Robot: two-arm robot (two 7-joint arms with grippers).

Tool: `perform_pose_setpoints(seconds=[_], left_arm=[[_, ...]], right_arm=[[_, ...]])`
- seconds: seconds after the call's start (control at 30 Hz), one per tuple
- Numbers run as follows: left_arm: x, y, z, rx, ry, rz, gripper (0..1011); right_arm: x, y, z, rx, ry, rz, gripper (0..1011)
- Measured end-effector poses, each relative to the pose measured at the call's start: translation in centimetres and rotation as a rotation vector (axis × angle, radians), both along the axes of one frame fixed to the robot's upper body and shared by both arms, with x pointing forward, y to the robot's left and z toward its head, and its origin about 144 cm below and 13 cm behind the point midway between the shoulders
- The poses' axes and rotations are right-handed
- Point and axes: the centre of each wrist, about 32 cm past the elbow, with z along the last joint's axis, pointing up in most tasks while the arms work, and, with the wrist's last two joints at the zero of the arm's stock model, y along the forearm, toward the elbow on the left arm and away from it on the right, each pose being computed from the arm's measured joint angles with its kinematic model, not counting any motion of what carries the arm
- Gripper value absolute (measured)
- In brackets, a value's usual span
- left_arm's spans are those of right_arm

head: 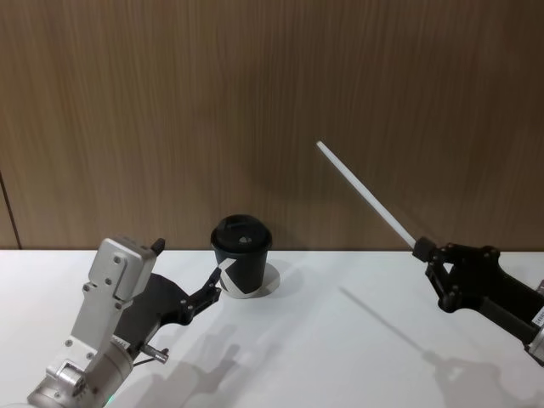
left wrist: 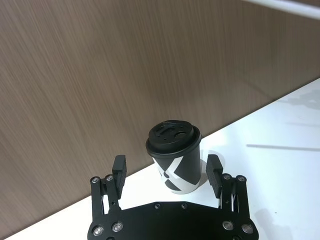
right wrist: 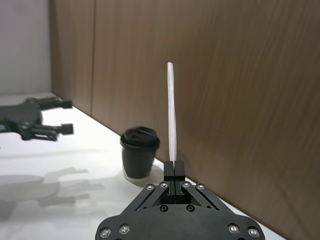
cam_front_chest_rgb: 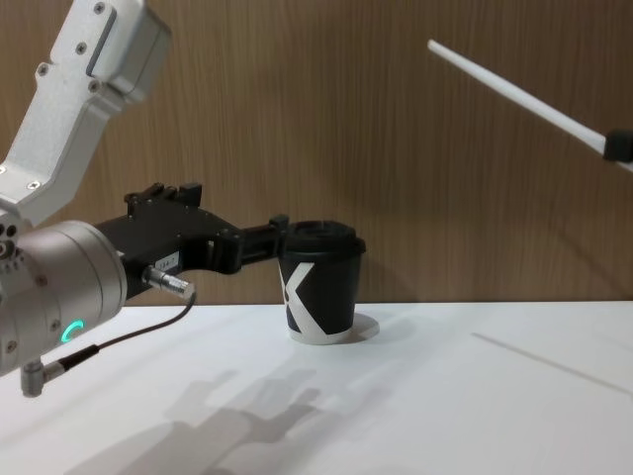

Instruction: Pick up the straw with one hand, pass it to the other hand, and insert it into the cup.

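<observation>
Straw (head: 365, 194) clamped at its lower end in right gripper (head: 421, 248), slanting up leftward above the desk (head: 340, 340); left gripper (left wrist: 167, 170) (fingers spread wide) points at the cup (head: 244, 259), just beside it.

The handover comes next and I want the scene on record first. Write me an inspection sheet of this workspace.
Surface: white tabletop, carrying the cup and the arms' shadows.
Job's things: small black paper cup with white X mark and black domed lid, upright near the wall; thin white straw, held in the air, slanting up toward the cup's side, not in the cup.
Clutter: nothing seen.
Grippers: left gripper on its silver wrist, open, both fingers short of the cup; all-black right gripper, shut on the straw's lower end.
Cables: thin dark cable looping from the left wrist.
Surroundings: brown wood-panel wall behind the table.
</observation>
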Motion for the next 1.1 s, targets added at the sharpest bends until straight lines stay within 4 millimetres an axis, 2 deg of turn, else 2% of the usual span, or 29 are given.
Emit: perform_pose_setpoints(seconds=[1.1], left_arm=[[0.0, 0.0, 0.0, 0.000, 0.000, 0.000, 999]], right_arm=[[-0.1, 2.5, 0.8, 0.143, -0.061, 0.316, 5]])
